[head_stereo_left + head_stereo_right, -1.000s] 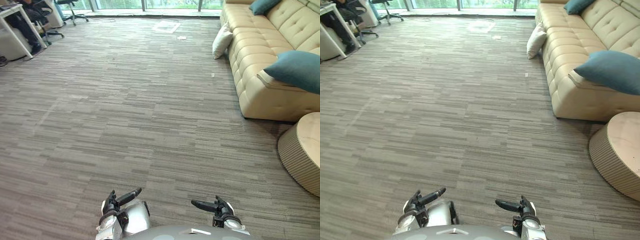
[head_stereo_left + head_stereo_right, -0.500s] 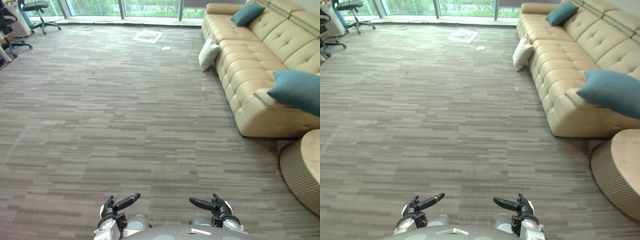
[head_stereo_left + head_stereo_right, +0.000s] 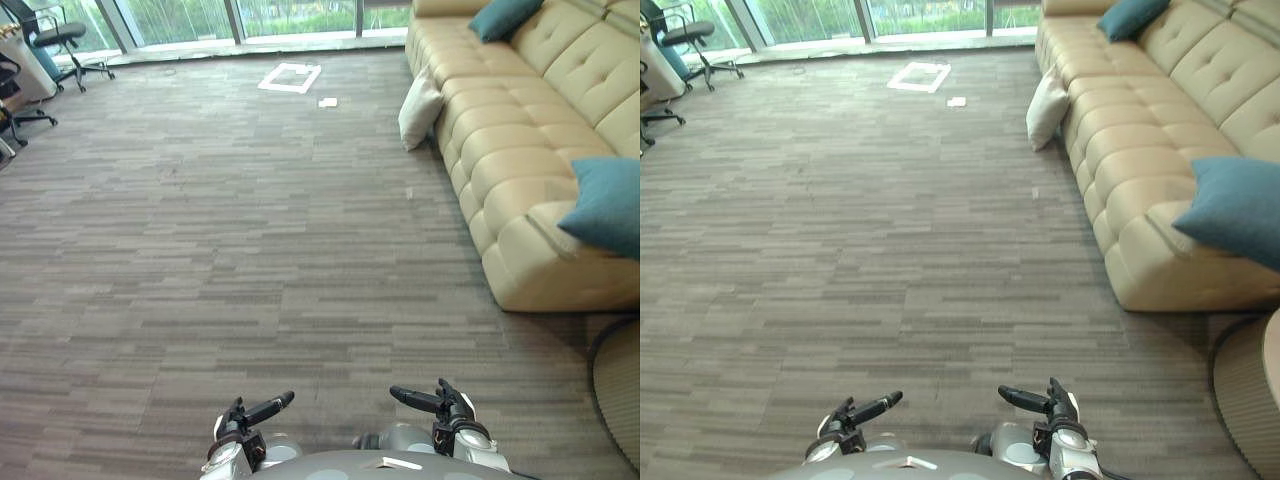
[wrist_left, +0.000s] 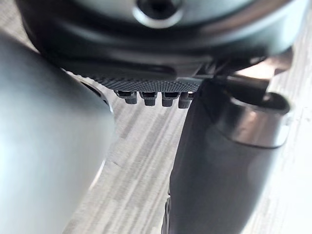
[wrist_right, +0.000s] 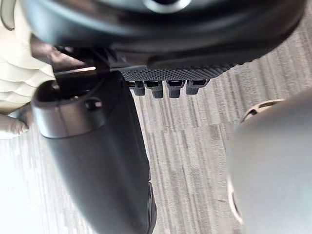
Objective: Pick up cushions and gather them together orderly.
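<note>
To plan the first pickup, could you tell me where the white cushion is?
In both eye views the white cushion sits on the floor far ahead on the right, leaning against the sofa front.

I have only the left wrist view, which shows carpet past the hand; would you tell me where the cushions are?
Observer: A white cushion stands on the carpet, leaning against the front of the beige sofa, ahead and to the right.
Operator: Thank you, are there any others?
Observer: Two lie on the sofa: the near teal cushion at its closer end and the far teal cushion at its far end.
Operator: Is the right hand holding anything?
Observer: No, the right hand is open and empty, held low beside the left hand.
</note>
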Motion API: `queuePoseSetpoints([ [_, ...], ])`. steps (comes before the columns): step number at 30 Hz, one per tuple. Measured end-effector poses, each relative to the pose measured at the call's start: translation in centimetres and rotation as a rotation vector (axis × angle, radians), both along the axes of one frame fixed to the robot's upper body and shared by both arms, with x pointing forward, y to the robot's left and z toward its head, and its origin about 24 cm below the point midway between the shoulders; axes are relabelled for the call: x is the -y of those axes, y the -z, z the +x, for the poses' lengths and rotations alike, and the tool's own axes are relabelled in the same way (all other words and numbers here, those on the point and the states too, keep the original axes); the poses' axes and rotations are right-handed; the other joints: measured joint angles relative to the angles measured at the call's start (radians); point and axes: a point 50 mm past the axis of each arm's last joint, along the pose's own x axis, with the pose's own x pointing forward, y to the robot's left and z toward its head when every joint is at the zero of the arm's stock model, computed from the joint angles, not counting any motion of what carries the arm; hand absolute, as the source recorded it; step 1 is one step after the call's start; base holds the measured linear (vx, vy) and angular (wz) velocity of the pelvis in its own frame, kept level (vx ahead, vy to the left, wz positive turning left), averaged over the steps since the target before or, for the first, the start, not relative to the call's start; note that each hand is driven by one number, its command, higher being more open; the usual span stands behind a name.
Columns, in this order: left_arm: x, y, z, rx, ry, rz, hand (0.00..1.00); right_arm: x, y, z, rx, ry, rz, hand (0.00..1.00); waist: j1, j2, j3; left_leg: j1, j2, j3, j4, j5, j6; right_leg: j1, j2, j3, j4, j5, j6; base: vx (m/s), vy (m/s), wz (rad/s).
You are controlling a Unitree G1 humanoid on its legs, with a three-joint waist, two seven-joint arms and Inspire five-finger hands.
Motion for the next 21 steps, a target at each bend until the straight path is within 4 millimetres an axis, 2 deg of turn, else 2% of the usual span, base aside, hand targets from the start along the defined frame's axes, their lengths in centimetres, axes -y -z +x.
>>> queuePoseSetpoints([
  [1, 0.0, -0.2, 0.4, 0.016, -0.004, 0.0, 1.0, 0.0, 0.1, -0.1, -0.012, 0.003, 0.0, 1.0, 0.01, -0.004, 0.005, -0.044, -0.028, 0.036, -0.163, -0.029, 0.014, 0.047, -0.001, 0.02, -0.043, 0.004, 0.007, 0.4, -0.004, -0.3],
  [2, 0.0, -0.2, 0.5, 0.021, -0.004, 0.002, 1.0, -0.1, 0.2, -0.2, -0.018, 0.004, 0.001, 1.0, 0.017, -0.006, 0.006, -0.052, -0.041, 0.04, -0.224, -0.029, 0.015, 0.062, -0.002, 0.027, -0.056, 0.005, 0.012, 0.43, 0.05, -0.53],
  [3, 0.0, -0.4, 0.8, 0.037, -0.005, 0.006, 1.0, -0.3, 0.3, -0.4, -0.028, 0.006, 0.005, 1.0, 0.03, -0.014, 0.012, -0.068, -0.08, 0.043, -0.398, -0.021, 0.018, 0.104, -0.011, 0.048, -0.091, 0.003, 0.025, 0.52, 0.099, -0.43],
  [4, -0.1, -0.5, 0.9, 0.044, -0.006, 0.011, 1.0, -0.4, 0.3, -0.5, -0.03, 0.007, 0.007, 1.0, 0.033, -0.019, 0.016, -0.073, -0.098, 0.041, -0.473, -0.003, 0.021, 0.123, -0.017, 0.055, -0.105, -0.001, 0.032, 0.53, 0.146, -0.56],
  [5, -0.1, -0.5, 1.1, 0.053, -0.007, 0.014, 1.0, -0.6, 0.4, -0.6, -0.034, 0.011, 0.008, 1.0, 0.038, -0.022, 0.021, -0.091, -0.127, 0.038, -0.627, 0.063, 0.024, 0.166, -0.026, 0.075, -0.141, -0.014, 0.055, 0.44, 0.147, -0.39],
  [7, 0.0, -0.5, 1.1, 0.056, -0.01, 0.012, 1.0, -0.5, 0.4, -0.7, -0.037, 0.012, 0.004, 1.0, 0.04, -0.016, 0.02, -0.107, -0.132, 0.041, -0.701, 0.117, 0.033, 0.195, -0.026, 0.091, -0.166, -0.033, 0.08, 0.39, 0.158, -0.41],
  [8, -0.3, -0.6, 1.1, 0.056, -0.019, 0.012, 1.0, -0.7, 0.5, -0.8, -0.045, 0.012, 0.009, 1.0, 0.05, -0.025, 0.018, -0.107, -0.142, 0.047, -0.681, 0.211, 0.07, 0.22, -0.044, 0.118, -0.177, -0.05, 0.105, 0.56, 0.24, -0.48],
  [9, -0.8, -0.7, 1.2, 0.06, -0.018, 0.024, 1.0, -1.2, 0.6, -0.9, -0.049, 0.014, 0.024, 1.0, 0.045, -0.043, 0.008, -0.121, -0.168, 0.049, -0.632, 0.206, 0.113, 0.217, -0.084, 0.139, -0.147, -0.058, 0.119, 0.57, 0.246, -0.4],
  [10, -0.8, -0.7, 1.3, 0.061, -0.015, 0.026, 1.0, -1.3, 0.6, -0.9, -0.048, 0.016, 0.027, 1.0, 0.045, -0.046, 0.006, -0.125, -0.172, 0.051, -0.625, 0.195, 0.113, 0.209, -0.092, 0.143, -0.132, -0.058, 0.119, 0.56, 0.261, -0.17],
  [11, -1.1, -0.7, 1.3, 0.06, -0.01, 0.033, 1.0, -1.3, 0.6, -1.0, -0.049, 0.032, 0.033, 1.0, 0.045, -0.064, -0.001, -0.122, -0.195, 0.062, -0.598, 0.15, 0.135, 0.166, -0.132, 0.16, -0.033, -0.053, 0.13, 0.65, 0.327, 0.02],
  [13, -1.3, -0.7, 1.3, 0.046, 0.012, 0.042, 1.0, -1.4, 0.7, -1.1, -0.053, 0.059, 0.045, 1.0, 0.046, -0.079, -0.002, -0.095, -0.226, 0.063, -0.569, 0.084, 0.142, 0.086, -0.173, 0.187, 0.2, -0.032, 0.162, 0.59, 0.302, 0.13],
  [14, -1.4, -0.6, 1.4, 0.031, 0.029, 0.047, 1.0, -1.4, 0.6, -0.8, -0.046, 0.058, 0.046, 1.0, 0.042, -0.092, 0.008, -0.029, -0.257, 0.06, -0.568, 0.027, 0.152, -0.016, -0.22, 0.225, 0.489, 0.086, 0.189, 0.53, 0.242, 0.24],
  [15, -1.5, -0.3, 1.0, 0.006, 0.033, 0.047, 1.0, -1.4, 0.6, -0.5, -0.038, 0.05, 0.047, 1.0, 0.039, -0.094, 0.012, 0.043, -0.279, 0.055, -0.576, -0.011, 0.151, -0.089, -0.253, 0.231, 0.692, 0.143, 0.189, 0.64, 0.277, 0.22],
  [16, -1.5, -0.3, 1.0, -0.001, 0.035, 0.046, 1.0, -1.3, 0.5, -0.5, -0.033, 0.047, 0.043, 1.0, 0.038, -0.09, 0.013, 0.079, -0.283, 0.052, -0.583, -0.026, 0.153, -0.114, -0.26, 0.23, 0.747, 0.136, 0.177, 0.44, 0.148, 0.13],
  [17, -1.1, -0.2, 0.8, -0.008, 0.049, 0.044, 1.0, -0.9, 0.4, -0.3, -0.023, 0.039, 0.03, 1.0, 0.036, -0.08, 0.011, 0.161, -0.284, 0.046, -0.615, -0.057, 0.155, -0.172, -0.256, 0.213, 0.813, 0.11, 0.147, 0.34, 0.088, 0.05],
  [18, -1.0, -0.1, 0.6, -0.014, 0.061, 0.043, 1.0, -0.7, 0.3, -0.2, -0.015, 0.038, 0.026, 1.0, 0.033, -0.074, 0.009, 0.203, -0.283, 0.041, -0.644, -0.063, 0.151, -0.206, -0.247, 0.2, 0.817, 0.094, 0.136, 0.53, 0.1, 0.14],
  [19, -0.7, 0.1, 0.4, -0.025, 0.082, 0.041, 1.0, -0.7, 0.2, 0.2, 0.004, 0.038, 0.021, 1.0, 0.021, -0.062, 0.005, 0.265, -0.275, 0.032, -0.699, -0.063, 0.145, -0.269, -0.226, 0.168, 0.774, 0.05, 0.122, 0.64, 0.072, 0.22],
  [20, -0.4, 0.2, 0.2, -0.032, 0.094, 0.031, 1.0, -0.4, -0.1, 0.8, 0.026, 0.035, 0.011, 1.0, 0.01, -0.05, 0.009, 0.338, -0.258, 0.028, -0.754, -0.062, 0.139, -0.345, -0.192, 0.126, 0.678, 0.012, 0.098, 0.65, 0.045, 0.22],
  [21, -0.3, 0.3, 0.1, -0.038, 0.095, 0.027, 1.0, -0.3, -0.2, 1.0, 0.033, 0.033, 0.009, 1.0, 0.007, -0.046, 0.011, 0.367, -0.251, 0.028, -0.774, -0.062, 0.138, -0.373, -0.173, 0.116, 0.622, 0.006, 0.094, 0.6, -0.02, 0.17],
])
